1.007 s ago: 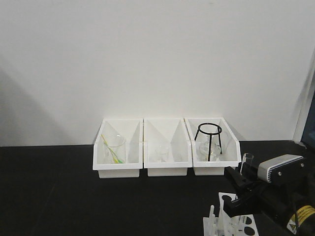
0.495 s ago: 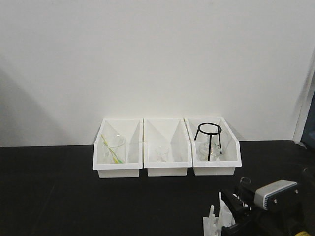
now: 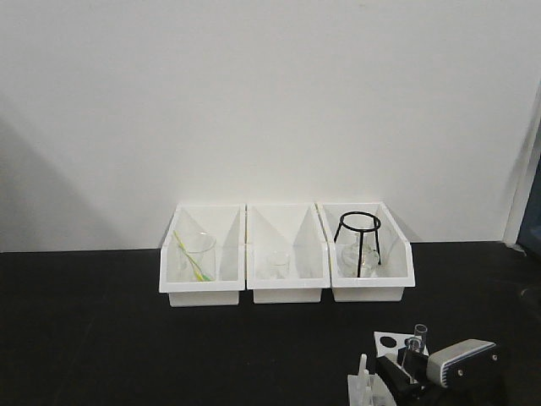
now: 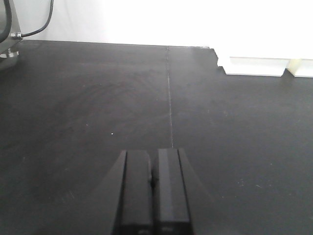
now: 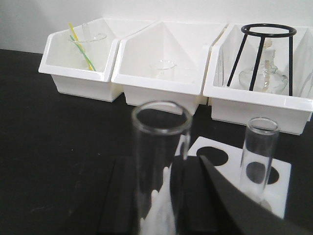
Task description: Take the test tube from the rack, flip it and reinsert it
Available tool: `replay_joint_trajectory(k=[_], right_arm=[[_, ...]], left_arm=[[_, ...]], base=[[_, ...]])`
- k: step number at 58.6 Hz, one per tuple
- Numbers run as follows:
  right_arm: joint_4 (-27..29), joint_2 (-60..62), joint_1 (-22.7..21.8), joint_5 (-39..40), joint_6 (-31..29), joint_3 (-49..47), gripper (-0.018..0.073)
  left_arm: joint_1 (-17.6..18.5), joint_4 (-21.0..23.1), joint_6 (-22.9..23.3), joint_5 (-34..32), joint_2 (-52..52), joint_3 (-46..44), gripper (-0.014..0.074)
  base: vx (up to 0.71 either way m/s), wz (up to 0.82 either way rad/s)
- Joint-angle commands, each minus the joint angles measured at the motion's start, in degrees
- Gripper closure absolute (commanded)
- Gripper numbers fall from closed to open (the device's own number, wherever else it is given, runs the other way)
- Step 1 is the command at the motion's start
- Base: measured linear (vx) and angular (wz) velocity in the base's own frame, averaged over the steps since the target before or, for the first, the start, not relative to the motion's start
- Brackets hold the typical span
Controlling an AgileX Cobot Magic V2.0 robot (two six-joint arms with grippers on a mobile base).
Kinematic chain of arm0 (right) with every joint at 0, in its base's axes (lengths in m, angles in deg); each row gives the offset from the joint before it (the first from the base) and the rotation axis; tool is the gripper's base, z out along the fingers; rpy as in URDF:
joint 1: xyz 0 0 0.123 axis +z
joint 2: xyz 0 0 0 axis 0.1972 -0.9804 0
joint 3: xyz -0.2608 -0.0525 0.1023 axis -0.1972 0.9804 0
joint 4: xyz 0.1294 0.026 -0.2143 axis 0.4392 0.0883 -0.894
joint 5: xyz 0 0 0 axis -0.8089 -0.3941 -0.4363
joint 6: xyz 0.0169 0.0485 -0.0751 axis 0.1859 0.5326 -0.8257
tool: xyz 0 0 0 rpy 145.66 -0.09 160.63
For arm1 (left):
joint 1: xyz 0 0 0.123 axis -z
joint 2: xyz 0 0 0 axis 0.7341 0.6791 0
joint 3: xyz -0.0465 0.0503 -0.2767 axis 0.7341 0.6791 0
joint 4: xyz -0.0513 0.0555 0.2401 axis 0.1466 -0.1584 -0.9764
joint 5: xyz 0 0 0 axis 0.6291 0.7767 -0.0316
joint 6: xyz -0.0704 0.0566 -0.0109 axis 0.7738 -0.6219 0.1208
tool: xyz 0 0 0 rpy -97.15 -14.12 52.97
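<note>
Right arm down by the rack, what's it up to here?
The right gripper is letting go of a test tube upright, open end up, in the rack. A second tube already stands in a rack hole just beside it. The left gripper is shut and empty over bare black table, well away from the work. Behind the rack sit three white bins of glassware.

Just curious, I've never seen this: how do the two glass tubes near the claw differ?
The nearer test tube sits between the right claw's fingers, upright and being let go; the farther tube stands free in the rack. The nearer one looms larger in the wrist view. Both are clear, open end up.
</note>
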State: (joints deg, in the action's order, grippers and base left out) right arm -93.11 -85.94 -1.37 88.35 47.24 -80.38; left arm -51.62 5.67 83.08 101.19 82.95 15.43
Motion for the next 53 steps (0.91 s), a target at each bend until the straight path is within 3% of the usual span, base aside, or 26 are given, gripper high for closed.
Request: replay_joint_trajectory(k=[1, 9, 17, 26, 39, 46, 53], right_arm=[[-0.1, 1.9, -0.1, 5.2, 0.6, -0.9, 0.0306], [0.1, 5.5, -0.1, 5.2, 0.6, -0.9, 0.0111], [0.5, 14.4, -0.1, 1.4, 0.7, -0.9, -0.0008], [0.4, 28.4, -0.1, -12.0, 1.3, -0.9, -0.0018], [0.4, 49.7, -0.1, -32.4, 8.5, -0.9, -0.0016], [0.4, 56.8, -0.1, -44.4, 8.7, -0.9, -0.0015], [0.4, 61.5, -0.1, -49.6, 8.7, -0.9, -0.0015]], left_arm=[[0.4, 0.2, 0.0, -5.0, -0.6, 0.0, 0.0603], [0.4, 0.2, 0.0, -5.0, -0.6, 0.0, 0.0603], [0.4, 0.2, 0.0, -5.0, -0.6, 0.0, 0.0603], [0.4, 0.2, 0.0, -5.0, -0.6, 0.0, 0.0603], [0.4, 0.2, 0.0, -5.0, -0.6, 0.0, 0.0603], [0.4, 0.2, 0.0, -5.0, -0.6, 0.0, 0.0603], [0.4, 0.2, 0.0, -5.0, -0.6, 0.0, 0.0603]], base=[[0.0, 0.0], [0.0, 0.0], [0.0, 0.0], [0.0, 0.0], [0.0, 0.0], [0.0, 0.0], [0.0, 0.0]])
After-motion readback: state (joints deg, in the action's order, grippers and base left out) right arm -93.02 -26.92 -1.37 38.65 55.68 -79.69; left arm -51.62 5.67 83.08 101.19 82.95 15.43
